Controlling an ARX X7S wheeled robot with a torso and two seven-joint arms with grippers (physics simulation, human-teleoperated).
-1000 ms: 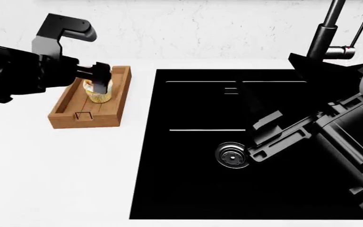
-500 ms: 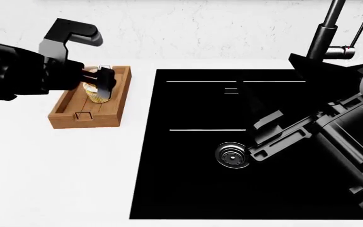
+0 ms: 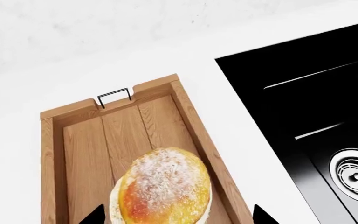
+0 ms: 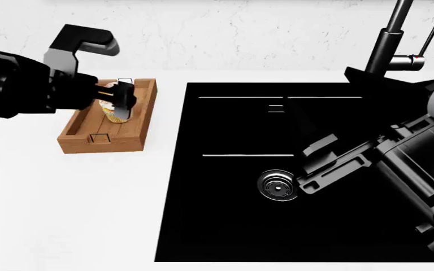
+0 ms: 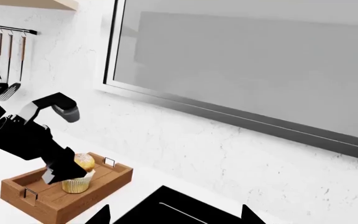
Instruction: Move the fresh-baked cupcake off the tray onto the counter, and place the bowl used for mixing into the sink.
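At the far left of the head view the left arm reaches in over the counter point(image 4: 74, 203), a plain white worktop, and its left gripper point(image 4: 116, 97) sits over the tray point(image 4: 81, 139), a small brown wooden box with low sides and a slatted floor that lies on the worktop just left of the sink. The gripper's dark fingers point(image 4: 124, 95) are open around the cupcake point(image 4: 114, 114), one on each side of its pale ribbed liner. In the right wrist view the cupcake point(image 5: 79, 175) rests on the tray's point(image 5: 53, 201) floor, with its golden top showing above the dark fingers. The left wrist view looks straight down on the cupcake point(image 3: 161, 186), whose sugared golden top fills the lower middle of the picture over the tray's point(image 3: 191, 126) slats, with a small metal handle at the tray's far end and two dark fingertips point(image 3: 95, 215) at the picture's bottom edge on either side of the cake. To the right of the tray lies the sink point(image 4: 225, 226), a large matte black basin set into the worktop, with a round metal drain point(image 4: 278, 186) near its middle and a tall dark faucet point(image 4: 387, 44) rising at its back right. The right arm hangs over the sink's right part, and the right gripper point(image 4: 316, 166) stands spread near the drain, holding nothing. The bowl is in none of the views.
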